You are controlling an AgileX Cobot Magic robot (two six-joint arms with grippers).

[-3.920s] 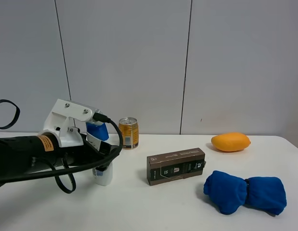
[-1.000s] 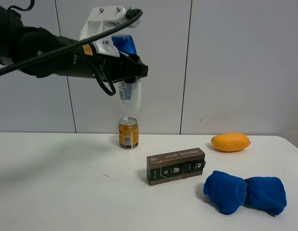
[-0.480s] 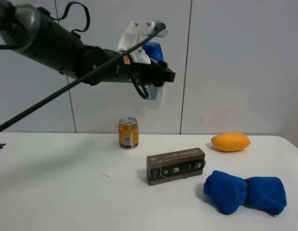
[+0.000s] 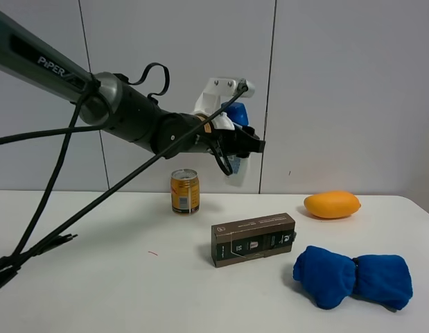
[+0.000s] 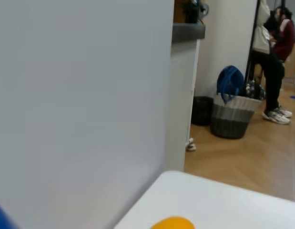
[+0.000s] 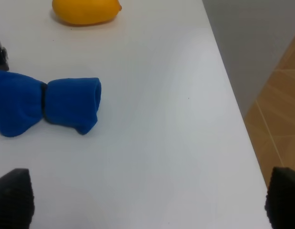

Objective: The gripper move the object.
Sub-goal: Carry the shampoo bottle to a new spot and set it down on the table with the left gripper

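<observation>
Your grey panelled wall (image 4: 339, 90) backs the white table (image 4: 96, 277), with wood floor (image 5: 252, 157) beyond its edge. Your left gripper (image 4: 246, 148) seems clamped on the bottle (image 4: 236, 176), held in the air higher than the gold can (image 4: 185, 192). Your right gripper (image 6: 148, 199) hangs over the table, fingers wide apart

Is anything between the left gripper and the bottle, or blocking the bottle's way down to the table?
Nothing between them: the left gripper is shut on the bottle, held in the air. On the table, the can and box lie near its way down; whether either is directly below cannot be told.
</observation>
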